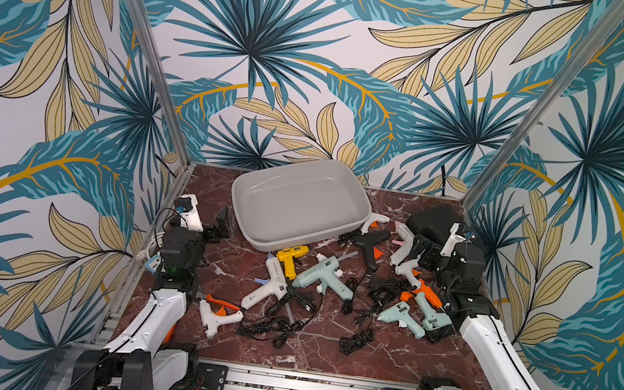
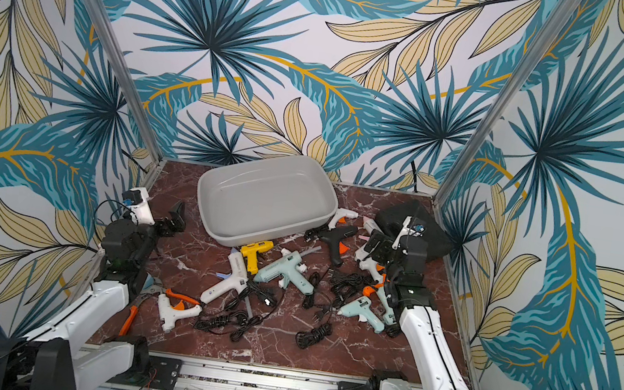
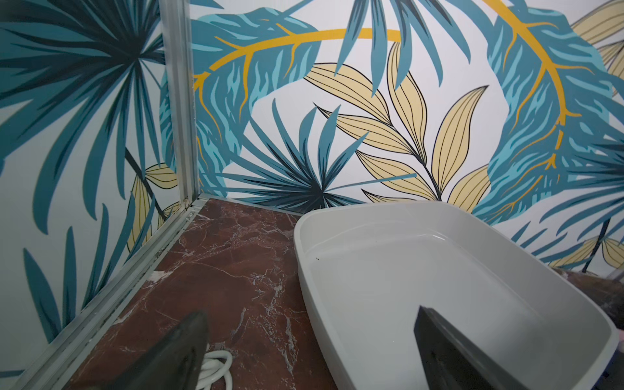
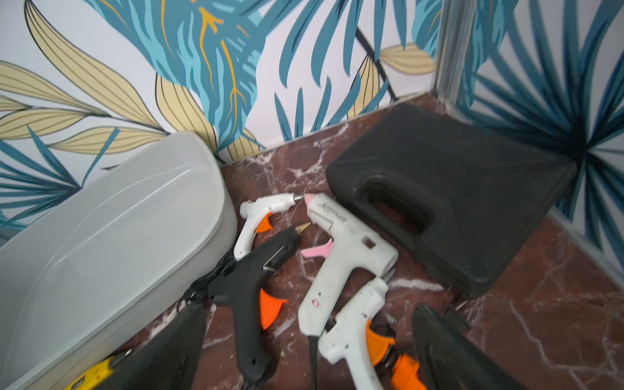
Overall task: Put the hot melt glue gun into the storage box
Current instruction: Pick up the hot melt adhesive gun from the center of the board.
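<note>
Red-marble tabletop bears the empty storage box, glue guns strewn beside it; left gripper and right gripper hover, jaws spread, so grasping a gun likely comes first.

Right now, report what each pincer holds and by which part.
Nothing is held. The left pincer stands open near the storage box; the right pincer stands open above loose glue guns.
</note>
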Motion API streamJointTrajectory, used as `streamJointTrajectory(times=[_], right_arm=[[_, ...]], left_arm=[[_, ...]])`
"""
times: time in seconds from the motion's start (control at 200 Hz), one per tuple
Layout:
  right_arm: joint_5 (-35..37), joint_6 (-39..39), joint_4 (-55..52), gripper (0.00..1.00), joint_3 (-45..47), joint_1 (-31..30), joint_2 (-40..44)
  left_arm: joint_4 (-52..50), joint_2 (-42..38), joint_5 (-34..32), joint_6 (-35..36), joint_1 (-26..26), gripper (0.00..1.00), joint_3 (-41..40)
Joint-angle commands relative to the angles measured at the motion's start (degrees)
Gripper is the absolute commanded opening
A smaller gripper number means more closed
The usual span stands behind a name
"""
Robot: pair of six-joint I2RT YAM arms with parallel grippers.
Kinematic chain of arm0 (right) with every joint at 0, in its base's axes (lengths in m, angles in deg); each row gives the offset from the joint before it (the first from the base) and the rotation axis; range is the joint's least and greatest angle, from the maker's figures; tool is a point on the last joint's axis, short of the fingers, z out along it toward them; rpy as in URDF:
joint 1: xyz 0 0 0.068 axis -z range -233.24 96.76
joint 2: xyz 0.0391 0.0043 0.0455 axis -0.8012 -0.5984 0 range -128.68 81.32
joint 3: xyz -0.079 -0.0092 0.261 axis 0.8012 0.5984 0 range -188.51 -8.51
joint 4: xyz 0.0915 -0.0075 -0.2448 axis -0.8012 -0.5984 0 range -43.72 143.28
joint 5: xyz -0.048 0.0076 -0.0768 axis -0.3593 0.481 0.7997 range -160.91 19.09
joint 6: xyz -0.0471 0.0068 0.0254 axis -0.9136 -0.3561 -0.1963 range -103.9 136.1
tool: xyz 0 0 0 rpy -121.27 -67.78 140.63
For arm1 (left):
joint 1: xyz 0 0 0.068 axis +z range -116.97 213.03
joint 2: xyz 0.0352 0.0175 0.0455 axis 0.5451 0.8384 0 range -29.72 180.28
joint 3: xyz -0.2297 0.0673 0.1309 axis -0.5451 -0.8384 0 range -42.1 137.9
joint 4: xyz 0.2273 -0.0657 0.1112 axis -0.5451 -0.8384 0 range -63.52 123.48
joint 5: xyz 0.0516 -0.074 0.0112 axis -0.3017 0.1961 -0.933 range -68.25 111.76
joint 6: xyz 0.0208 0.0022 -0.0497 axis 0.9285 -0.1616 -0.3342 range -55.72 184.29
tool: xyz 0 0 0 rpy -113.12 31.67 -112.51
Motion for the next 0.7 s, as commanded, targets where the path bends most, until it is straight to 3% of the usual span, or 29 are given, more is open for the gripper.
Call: streamJointTrajectory(times=[0.0, 0.115, 0.336, 0.696], right_arm=[[-5.41, 4.37, -12.59, 1.0, -0.81, -2.73, -1.39], [-7.74, 6.36, -13.06, 0.99, -1.03, -6.81, -3.92], [-9.48, 8.47, -13.69, 1.0, -5.93, -18.22, -12.32], [-23.24, 8.12, -17.86, 0.9, -16.91, -24.81, -25.63]], left_arm=[[-6.53, -2.3, -2.81, -6.98, 0.46, 1.0, 2.54], [-9.57, -2.89, -3.33, -12.11, 0.51, 1.0, 4.46], [-13.24, -2.57, -2.32, -15.59, 0.58, 1.0, 6.62], [-15.21, -2.68, -1.96, -16.18, 0.57, 1.0, 7.06]])
